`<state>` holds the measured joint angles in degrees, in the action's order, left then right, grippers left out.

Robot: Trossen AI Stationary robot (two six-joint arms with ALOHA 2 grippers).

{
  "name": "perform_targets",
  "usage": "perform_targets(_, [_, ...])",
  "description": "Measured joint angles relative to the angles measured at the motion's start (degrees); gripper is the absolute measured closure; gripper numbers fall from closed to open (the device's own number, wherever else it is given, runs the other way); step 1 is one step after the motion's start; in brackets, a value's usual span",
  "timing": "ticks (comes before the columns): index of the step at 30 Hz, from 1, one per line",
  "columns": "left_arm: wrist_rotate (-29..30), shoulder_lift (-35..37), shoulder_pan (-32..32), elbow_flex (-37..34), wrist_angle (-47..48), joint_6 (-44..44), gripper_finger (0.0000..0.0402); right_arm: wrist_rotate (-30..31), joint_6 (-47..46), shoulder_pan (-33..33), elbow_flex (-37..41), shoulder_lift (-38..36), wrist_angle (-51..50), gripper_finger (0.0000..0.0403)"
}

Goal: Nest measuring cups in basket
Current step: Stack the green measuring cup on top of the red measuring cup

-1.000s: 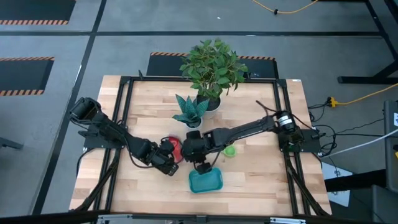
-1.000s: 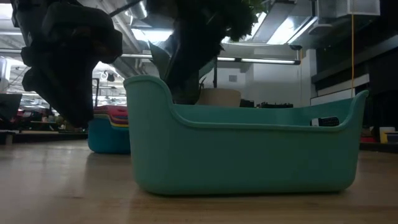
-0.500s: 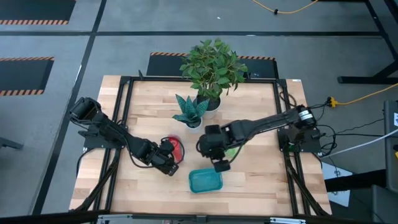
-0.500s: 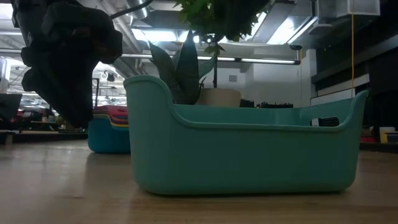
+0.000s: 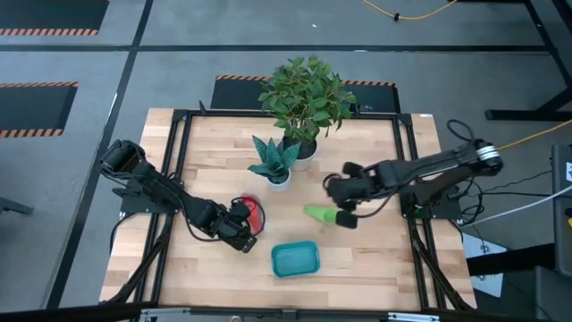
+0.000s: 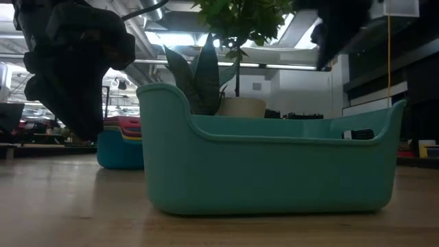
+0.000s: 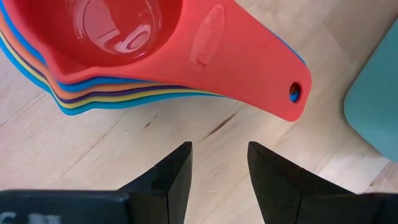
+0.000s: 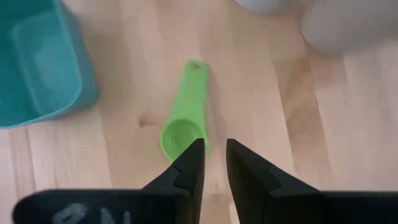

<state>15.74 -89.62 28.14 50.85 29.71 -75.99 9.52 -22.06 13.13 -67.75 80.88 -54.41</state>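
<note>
Several measuring cups sit nested in one stack (image 5: 251, 213) on the table, the red one on top (image 7: 124, 31), its handle (image 7: 249, 62) pointing at the teal basket (image 5: 295, 259). My left gripper (image 7: 219, 163) hovers open just short of that handle's end, touching nothing. A small green cup (image 8: 180, 134) lies alone on the wood (image 5: 323, 215), bowl up, right of the stack and beyond the basket. My right gripper (image 8: 214, 155) hangs above its bowl end with a narrow gap between the fingers. The basket (image 6: 274, 165) stands flat on its base.
A white pot with a spiky plant (image 5: 275, 165) and a larger leafy plant (image 5: 304, 98) stand at the far middle of the table. Bare wood lies right of the basket and along the near edge. A black frame rail (image 5: 407, 179) borders the work area.
My right gripper has drawn back from beside the stack, moving toward the table's right and far side, and now hangs over the green cup. The basket and the stack have stayed where they were.
</note>
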Motion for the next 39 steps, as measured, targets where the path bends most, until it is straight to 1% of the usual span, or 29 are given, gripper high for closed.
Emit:
perform_targets(4, [0.0, 0.0, 0.0, 0.0, 0.0, 0.0, 0.0253, -0.1, -8.0, -1.9, 8.4, -6.9, 1.8, 0.0331])
perform_targets(9, [0.0, 0.0, 0.0, 0.0, 0.0, 0.0, 0.0253, -0.1, -17.9, -4.2, 17.3, -12.3, 3.8, 0.0331])
perform_targets(15, [0.0, 0.0, 0.0, 0.0, 0.0, 0.0, 0.0253, -0.1, -25.9, -5.5, 25.3, -13.6, 8.0, 0.0331])
perform_targets(19, [0.0, 0.0, 0.0, 0.0, -0.1, 0.0, 0.0253, -0.1, -30.4, -5.5, 29.4, -13.2, 13.4, 0.0331])
perform_targets(22, [0.0, 0.0, 0.0, 0.0, -0.2, 0.0, 0.0253, -0.1, -32.0, -5.5, 32.0, -13.2, 18.2, 0.0331])
perform_targets(29, [0.0, 0.0, 0.0, 0.0, -0.4, 0.0, 0.0253, -0.6, -32.2, -5.5, 36.2, -13.2, 29.4, 0.0331])
perform_targets(32, [0.0, 0.0, 0.0, 0.0, -0.4, 0.0, 0.0253, -2.5, -32.2, -5.5, 37.0, -13.2, 35.1, 0.0331])
perform_targets(35, [0.0, 0.0, 0.0, 0.0, -0.4, 0.0, 0.0253, -4.9, -32.1, -5.4, 37.0, -13.2, 38.1, 0.0331])
perform_targets(39, [0.0, 0.0, 0.0, 0.0, -0.4, 0.0, 0.0253, -5.0, -32.1, -4.9, 37.0, -13.1, 38.7, 0.0331])
